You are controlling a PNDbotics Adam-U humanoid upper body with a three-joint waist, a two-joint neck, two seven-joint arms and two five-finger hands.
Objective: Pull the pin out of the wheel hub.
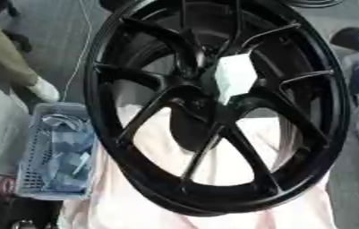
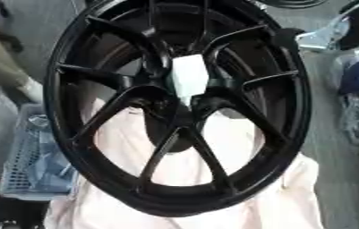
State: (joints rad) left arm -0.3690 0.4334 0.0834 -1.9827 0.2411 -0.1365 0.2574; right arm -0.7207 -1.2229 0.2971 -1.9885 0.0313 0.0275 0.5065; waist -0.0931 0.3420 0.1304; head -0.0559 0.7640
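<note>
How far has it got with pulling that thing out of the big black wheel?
Nothing looks done yet. The pale piece sits at the centre of the black wheel, which lies on a pinkish cloth. A robot hand shows at the upper right, by the wheel's rim, but nothing is in hand. The whole pull is left.

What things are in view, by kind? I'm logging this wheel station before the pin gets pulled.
Black wheel: 1
Pale piece at the hub: 1
Pinkish cloth under the wheel: 1
Light blue basket: 1
Robot hands: 1 in view
Total: 5 things. A pin cannot be made out.
</note>
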